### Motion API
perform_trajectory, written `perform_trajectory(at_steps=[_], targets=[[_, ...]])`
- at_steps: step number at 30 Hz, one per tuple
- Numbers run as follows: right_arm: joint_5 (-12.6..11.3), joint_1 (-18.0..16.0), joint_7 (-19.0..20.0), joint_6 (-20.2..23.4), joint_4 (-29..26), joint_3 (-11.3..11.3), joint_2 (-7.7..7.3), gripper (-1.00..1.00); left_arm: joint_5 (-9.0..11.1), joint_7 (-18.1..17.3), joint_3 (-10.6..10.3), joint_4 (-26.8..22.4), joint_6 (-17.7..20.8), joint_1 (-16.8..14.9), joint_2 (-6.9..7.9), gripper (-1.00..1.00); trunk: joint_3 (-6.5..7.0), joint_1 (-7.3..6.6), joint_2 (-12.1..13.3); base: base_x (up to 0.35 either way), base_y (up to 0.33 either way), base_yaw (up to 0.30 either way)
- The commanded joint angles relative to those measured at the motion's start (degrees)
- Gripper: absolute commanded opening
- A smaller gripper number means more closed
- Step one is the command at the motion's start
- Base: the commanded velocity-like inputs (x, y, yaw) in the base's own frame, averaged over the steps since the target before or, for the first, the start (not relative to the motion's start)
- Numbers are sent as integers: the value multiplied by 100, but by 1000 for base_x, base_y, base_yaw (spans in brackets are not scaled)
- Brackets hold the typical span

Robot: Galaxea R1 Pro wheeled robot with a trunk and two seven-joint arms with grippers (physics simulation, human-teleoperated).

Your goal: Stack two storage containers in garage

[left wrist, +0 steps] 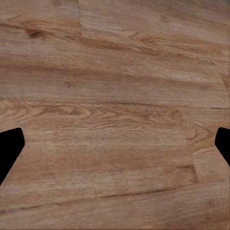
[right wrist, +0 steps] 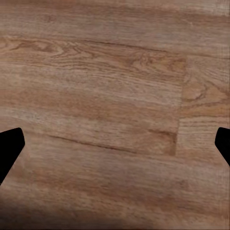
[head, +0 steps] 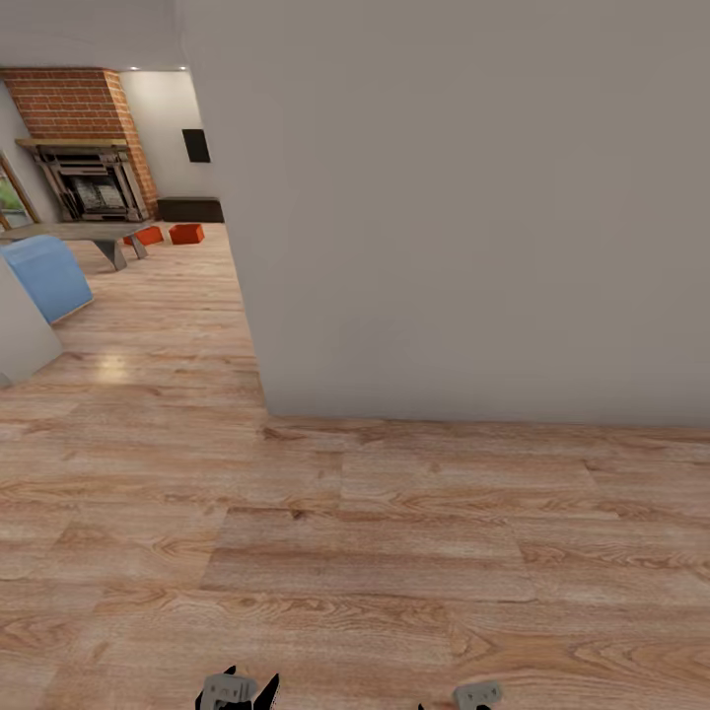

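Observation:
Far off in the living room, two orange-red storage containers point(head: 186, 233) point(head: 148, 235) sit side by side on the wood plank floor near the brick fireplace point(head: 84, 138); a low table leg partly covers the left one. My left gripper point(left wrist: 115, 148) is open, its dark fingertips point(left wrist: 9, 151) spread wide over bare planks with nothing between them. My right gripper point(right wrist: 115, 148) is open the same way, also over planks. Both arms' ends point(head: 235, 688) point(head: 476, 694) peek in at the head view's lower edge. The garage is out of view.
A large plain wall point(head: 463, 217) stands ahead, its corner point(head: 264, 399) close in front. Left of it a plank passage point(head: 168, 325) leads toward the containers. A blue chair point(head: 44, 276), a pale object point(head: 20, 335) and a low grey table point(head: 89, 235) stand at the left.

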Motion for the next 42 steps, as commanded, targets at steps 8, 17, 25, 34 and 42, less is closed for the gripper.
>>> perform_trajectory(at_steps=[8, 17, 25, 34, 42], targets=[[-60, -5, 16, -26, 12, 34, 0, 100, 61, -35, -33, 1, -2, -2, 1, 100, -1, 3, -2, 241, 243, 0], [-60, -5, 16, -25, 9, 34, 0, 100, 61, -35, -33, 3, -2, -2, 1, 100, -1, 3, -2, 211, 271, 0], [-60, -5, 16, -27, 13, 34, 0, 100, 61, -35, -31, 1, -2, -2, 1, 100, 0, 3, -2, 215, 273, 0], [-60, -5, 16, -25, 12, 34, 0, 100, 61, -35, -28, 1, -2, -2, 1, 100, 52, 3, -2, 220, 271, 0], [-60, -5, 16, -26, 13, 34, 0, 100, 61, -35, -30, 1, -2, -2, 1, 100, 121, 3, -2, 237, 250, 0]])
